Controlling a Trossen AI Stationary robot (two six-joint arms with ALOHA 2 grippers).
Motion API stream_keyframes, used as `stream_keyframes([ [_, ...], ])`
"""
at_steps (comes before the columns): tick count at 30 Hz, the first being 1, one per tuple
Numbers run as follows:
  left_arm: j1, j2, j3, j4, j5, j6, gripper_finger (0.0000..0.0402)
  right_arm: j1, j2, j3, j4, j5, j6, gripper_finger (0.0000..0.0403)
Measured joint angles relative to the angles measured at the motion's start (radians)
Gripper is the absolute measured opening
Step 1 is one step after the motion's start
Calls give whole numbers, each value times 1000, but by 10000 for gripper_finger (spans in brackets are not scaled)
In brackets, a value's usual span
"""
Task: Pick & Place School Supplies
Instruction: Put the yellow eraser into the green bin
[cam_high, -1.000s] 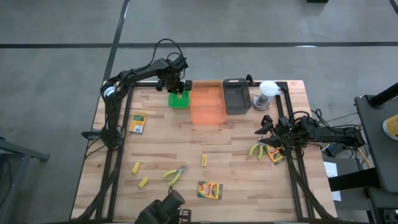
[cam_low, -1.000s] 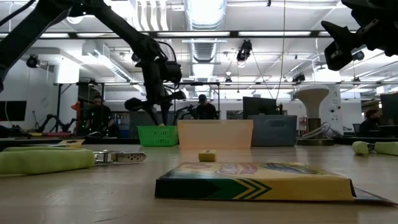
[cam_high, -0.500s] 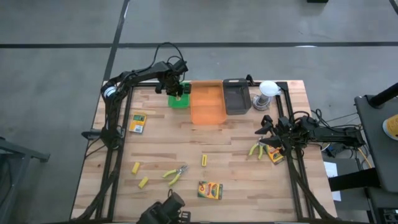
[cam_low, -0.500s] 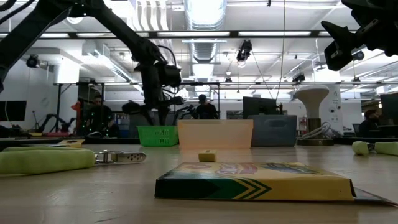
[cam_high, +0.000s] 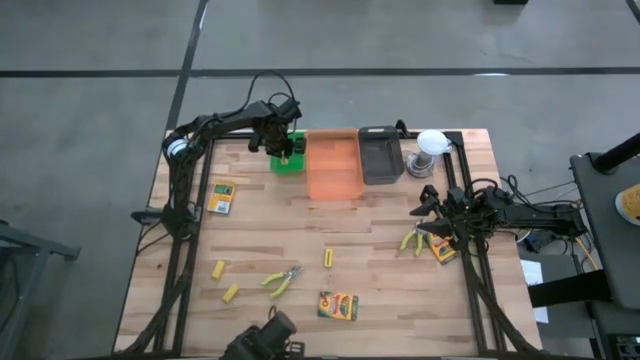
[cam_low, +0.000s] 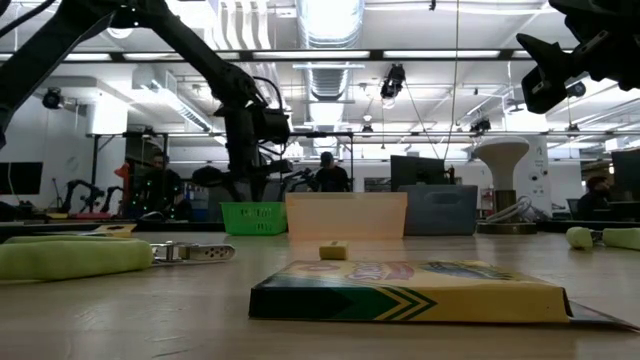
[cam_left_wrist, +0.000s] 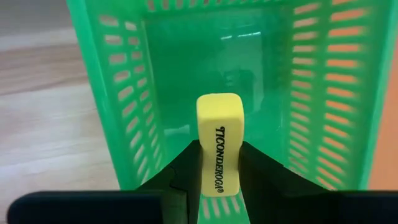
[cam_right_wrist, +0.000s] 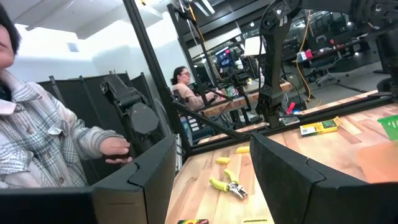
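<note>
My left gripper (cam_high: 284, 146) hangs over the green tray (cam_high: 288, 161) at the table's far edge, shut on a short yellow block (cam_left_wrist: 219, 146) printed TICONDEROGA; the tray's inside (cam_left_wrist: 217, 68) lies below it. My right gripper (cam_high: 424, 206) waits open at the table's right edge, touching nothing. Flat on the table lie three crayon boxes (cam_high: 338, 305) (cam_high: 222, 197) (cam_high: 443, 248), two yellow-handled pliers (cam_high: 282, 281) (cam_high: 412, 240) and three yellow blocks (cam_high: 218, 268) (cam_high: 231, 293) (cam_high: 328, 258). My left gripper pinches the yellow block between its two fingers (cam_left_wrist: 180, 177), one on each long side of its rear part (cam_left_wrist: 217, 180). The fingers come from above, pointing down into the green tray. The block is lifted clear, its free end (cam_left_wrist: 219, 102) sticking out past the fingertips.
Right of the green tray stand an orange tray (cam_high: 333, 167) and a black tray (cam_high: 380, 155), then a white round object (cam_high: 430, 150) at the far right corner. Bare wood lies in the table's middle. People show in the room beyond the table (cam_right_wrist: 37, 124).
My left gripper has sunk a little lower above the green tray, still shut on the yellow block. The right arm and the loose items have kept still.
</note>
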Motion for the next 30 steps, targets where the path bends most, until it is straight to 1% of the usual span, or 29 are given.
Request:
stream_keyframes([
  [8, 0, 0, -35, 9, 12, -1, 92, 0, 0, 0, 0, 0, 0, 201],
  [30, 0, 0, -36, 14, 34, -20, 93, 0, 0, 0, 0, 0, 0, 201],
])
